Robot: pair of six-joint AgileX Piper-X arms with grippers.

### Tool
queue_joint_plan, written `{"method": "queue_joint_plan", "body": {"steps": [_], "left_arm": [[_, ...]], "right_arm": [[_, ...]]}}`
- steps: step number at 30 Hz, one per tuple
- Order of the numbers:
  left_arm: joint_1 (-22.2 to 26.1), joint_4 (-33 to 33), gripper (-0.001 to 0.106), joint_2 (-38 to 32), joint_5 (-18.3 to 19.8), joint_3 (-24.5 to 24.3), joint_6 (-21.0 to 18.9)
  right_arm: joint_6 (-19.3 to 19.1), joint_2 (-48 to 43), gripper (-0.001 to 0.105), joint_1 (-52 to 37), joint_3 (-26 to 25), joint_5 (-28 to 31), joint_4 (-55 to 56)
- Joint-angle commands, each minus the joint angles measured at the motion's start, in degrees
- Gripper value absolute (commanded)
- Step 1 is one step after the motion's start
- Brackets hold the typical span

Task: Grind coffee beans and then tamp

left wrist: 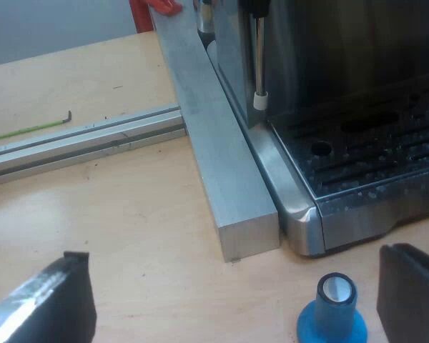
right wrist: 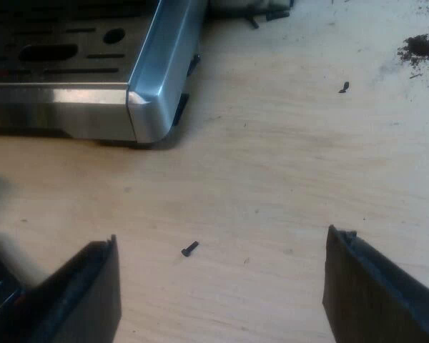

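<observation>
Stage of the task, as judged from the two wrist views: early, or between steps. No grinding or tamping under way; both steps apparently left to do, though no telling from here whether any beans are already ground.

Left gripper [left wrist: 236, 286]: spread wide, holding nothing, low over the table [left wrist: 129, 229] just off the front corner of the espresso machine [left wrist: 343, 71]. Blue tamper [left wrist: 332, 314]: upright on the table, just in front of that same corner, between the left fingers but nearer one of them, touching neither.

Right gripper [right wrist: 222, 275]: likewise wide open and empty, hovering over bare wood near another front corner of the machine.

Surface: pale wooden tabletop. Wet, spotted drip tray [left wrist: 372, 157] at the machine's base, with a steam wand [left wrist: 259, 64] hanging above its edge. Square metal bar [left wrist: 222, 157] lying flush along the machine's side, met by a slotted rail [left wrist: 86, 139] running away from the machine. Thin bent key [left wrist: 28, 128] on the wood beyond the rail. Small dark screw [right wrist: 190, 248] loose on the table in front of the machine, between the right fingers. Patch of spilled coffee grounds [right wrist: 420, 46] well apart from the machine.

Room: plain pale wall beyond the table edge; something red [left wrist: 157, 7] past the far end of the bar, too cut off to name.
</observation>
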Motion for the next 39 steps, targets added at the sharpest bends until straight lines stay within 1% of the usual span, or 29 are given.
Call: {"method": "queue_joint_plan", "body": {"steps": [1,8,9,11,13,17,20,21,23,26,29,31,37,39], "left_arm": [[-0.3,-0.9,0.081,-7.9,-0.1,0.1,-0.5],[-0.3,-0.9,0.081,-7.9,-0.1,0.1,-0.5],[-0.3,-0.9,0.081,-7.9,0.0,0.1,-0.5],[-0.3,-0.7,0.081,-7.7,0.3,0.1,-0.5],[-0.3,-0.2,0.081,-6.7,1.8,-0.3,-0.5],[-0.3,0.7,0.081,-4.2,2.1,-1.4,-0.5],[-0.3,0.9,0.081,-1.7,2.7,-2.6,-0.5],[-0.3,1.0,0.081,-0.5,3.6,-3.2,-0.5],[-0.3,1.0,0.081,1.1,4.8,-4.0,-1.0],[-0.3,1.0,0.081,3.6,5.5,-4.9,-2.0],[-0.3,0.3,0.081,5.8,7.9,-5.1,-2.2],[-1.2,0.1,0.081,7.3,9.2,-5.1,-2.3],[-5.3,0.1,0.081,11.2,9.2,-5.1,-2.3],[-6.3,0.1,0.081,12.9,9.2,-5.1,-2.3]], "right_arm": [[0.1,-2.7,0.062,-0.1,-0.2,-0.3,-0.5],[0.5,-2.7,0.062,-0.1,-0.2,0.1,-0.7],[1.0,-2.7,0.062,-0.1,-0.4,-0.7,-0.9],[0.5,-2.2,0.062,0.6,-0.4,-1.5,-2.0],[-1.4,-0.9,0.062,1.9,-0.5,-3.0,-2.2],[-1.8,2.1,0.062,5.2,-0.5,-3.3,-2.1],[-4.5,5.4,0.062,8.8,-0.9,-4.3,-2.1],[-5.6,6.6,0.062,10.1,-1.3,-4.6,-2.1],[-6.5,8.8,0.062,12.2,-2.0,-4.6,-2.2],[-9.1,12.2,0.062,16.5,-3.6,-5.9,-2.4],[-9.7,15.3,0.062,20.6,-4.4,-7.0,-5.0],[-9.8,17.6,0.062,24.0,-4.4,-7.3,-8.9],[-12.8,23.7,0.062,32.1,-4.4,-7.3,-18.9],[-13.2,25.8,0.062,34.7,-4.4,-7.1,-22.0]]}}
